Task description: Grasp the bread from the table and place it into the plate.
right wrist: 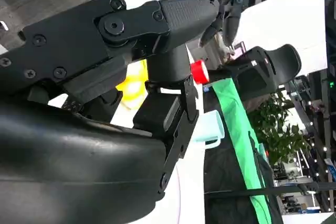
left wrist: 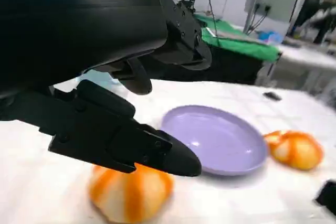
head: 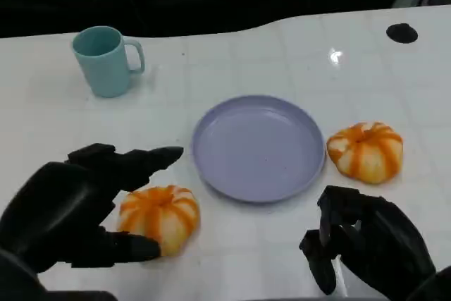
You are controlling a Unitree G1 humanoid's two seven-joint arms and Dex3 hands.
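My left hand (head: 84, 206) hovers with fingers spread around a bread (head: 159, 216) that sits on the white table (head: 56, 125), just left of and nearer me than the plate (head: 258, 147). One finger reaches above the bread, another lies beside its near edge; I cannot tell whether they touch it. My right hand (head: 366, 241) holds nothing, fingers curled loosely inward, near the plate's closer right edge. A second bread (head: 366, 150) rests just right of the plate. A teal mug (head: 106, 60) stands well beyond the plate, to its left.
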